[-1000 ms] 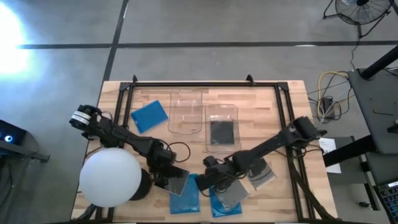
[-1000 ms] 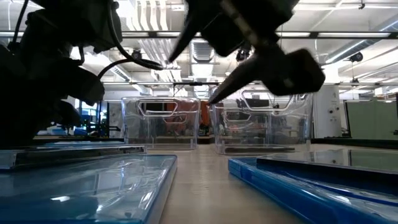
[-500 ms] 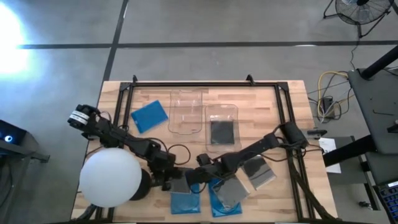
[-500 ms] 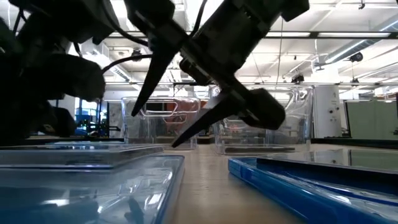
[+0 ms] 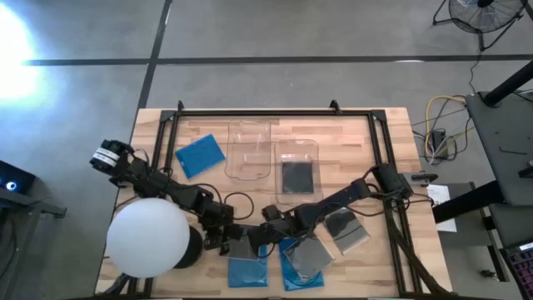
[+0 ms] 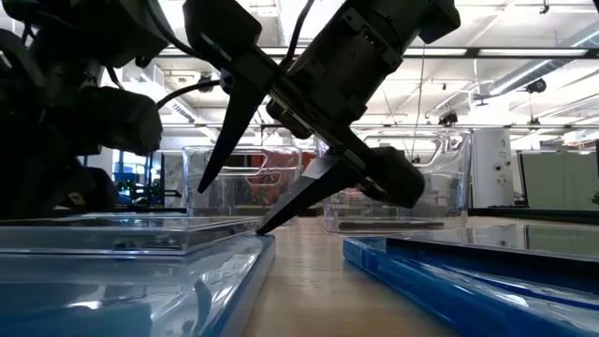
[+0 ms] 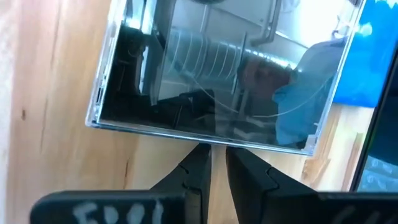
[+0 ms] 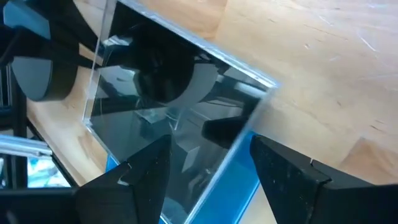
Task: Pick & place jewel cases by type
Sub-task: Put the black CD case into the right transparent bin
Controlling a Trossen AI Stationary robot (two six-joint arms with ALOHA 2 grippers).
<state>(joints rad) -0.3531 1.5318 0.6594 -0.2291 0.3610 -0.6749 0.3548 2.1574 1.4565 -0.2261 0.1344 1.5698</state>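
I'm working in a robotics lab or open industrial workshop. Beyond my jaws, the low camera looks across the tabletop into a big hall with rows of ceiling strip lights, exposed pipes and pale cabinets. From above I see a bare concrete floor with taped lines, a floor fan and coiled cables beside the bench.

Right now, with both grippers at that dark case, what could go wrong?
The left gripper is nearly shut at the edge of the dark jewel case, so it may slip out. The open right gripper straddles the opposite corner and may collide with the left one. The case overlaps a blue case, which could get dragged.
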